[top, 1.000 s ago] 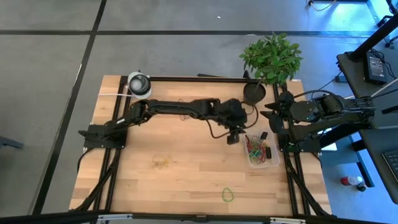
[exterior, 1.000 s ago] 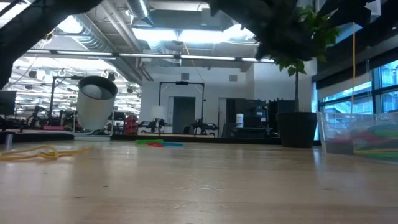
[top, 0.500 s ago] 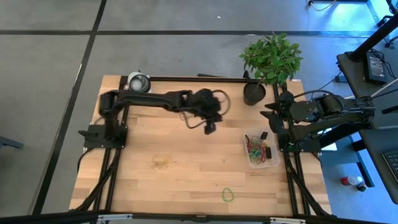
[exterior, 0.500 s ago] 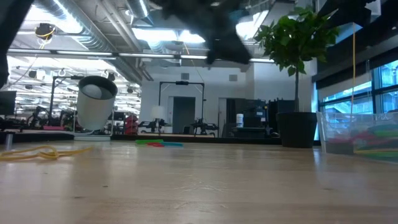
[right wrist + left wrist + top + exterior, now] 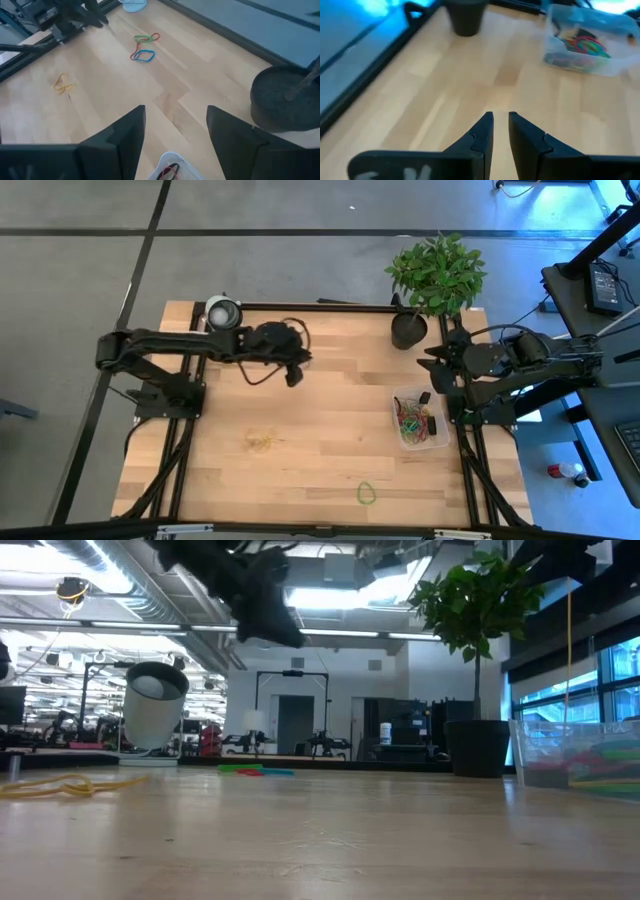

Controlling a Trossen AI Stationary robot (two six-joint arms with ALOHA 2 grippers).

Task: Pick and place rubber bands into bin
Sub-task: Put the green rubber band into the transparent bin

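Observation:
The bin (image 5: 418,420), a clear container, stands on the table at the right and holds several coloured rubber bands (image 5: 584,44). Loose rubber bands lie flat on the wood: a yellowish one (image 5: 261,441), a green one (image 5: 367,494) near the front edge, and a red, green and blue group (image 5: 142,47). My left gripper (image 5: 293,375) hangs above the far middle of the table, well left of the bin. Its fingers (image 5: 500,125) are open by a narrow gap with nothing between them. My right gripper (image 5: 175,130) waits open and empty above the table's right edge, beyond the bin.
A black pot (image 5: 408,330) with a leafy plant stands at the far right, just beyond the bin. A white lamp (image 5: 224,313) sits at the far left corner. Bare wood lies between the left gripper and the bin.
My left arm has drawn back from left of the bin toward the table's far left, folding in and staying above the table. The bin and the loose bands have kept their places.

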